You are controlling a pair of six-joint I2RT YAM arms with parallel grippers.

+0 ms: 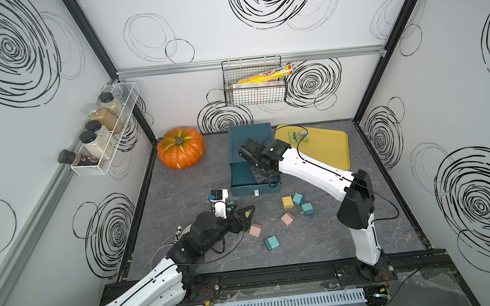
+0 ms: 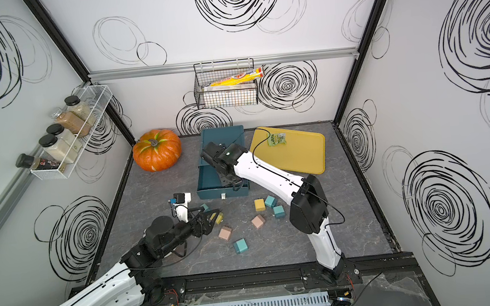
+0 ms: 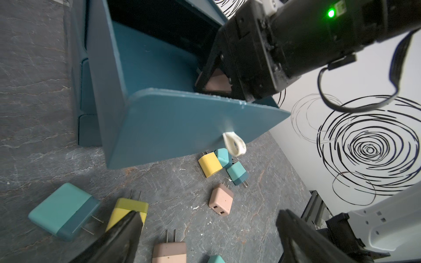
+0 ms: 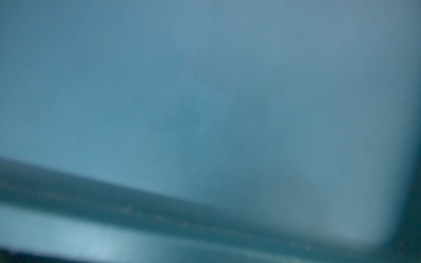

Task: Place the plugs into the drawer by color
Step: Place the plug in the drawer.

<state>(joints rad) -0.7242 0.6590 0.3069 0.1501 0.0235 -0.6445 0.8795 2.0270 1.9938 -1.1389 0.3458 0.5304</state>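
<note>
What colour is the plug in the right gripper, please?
Dusty pink plug; clearest in left wrist view.

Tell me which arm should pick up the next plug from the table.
Left. The left tool hangs open over the yellow plug, one finger right beside it. The right tool is down inside the open drawer, closed on a pink plug, so it is busy.
</note>
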